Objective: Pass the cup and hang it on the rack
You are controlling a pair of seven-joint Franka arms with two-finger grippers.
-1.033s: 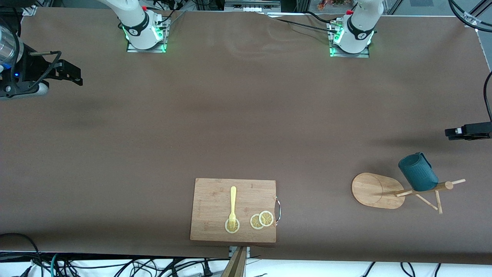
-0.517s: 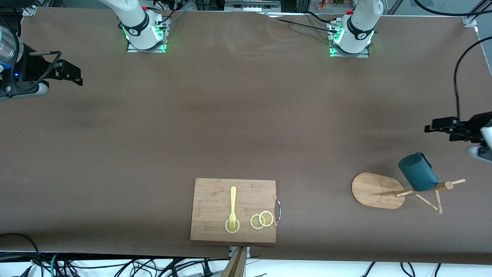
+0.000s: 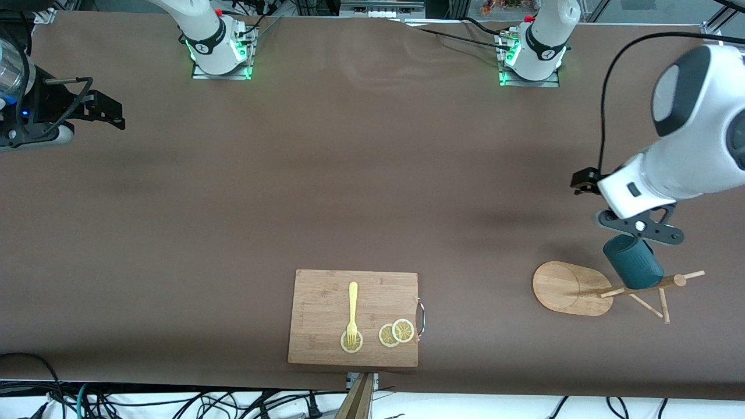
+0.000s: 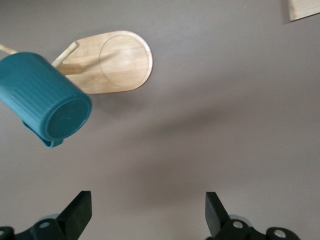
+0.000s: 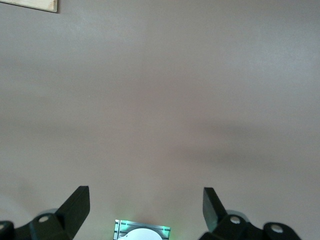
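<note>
No legible text, labels, brand names or numbers appear on any object or surface in the front view or either wrist view.

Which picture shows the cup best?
The left wrist view: the cup is large there, hanging on the rack, bottom showing. The front view shows it small, under the left gripper. The right wrist view misses it.

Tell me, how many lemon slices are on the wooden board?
3, all on the cutting board: one lemon slice under the fork's tines, and two overlapping ones beside it, toward the board's metal handle. More could hide underneath.
</note>
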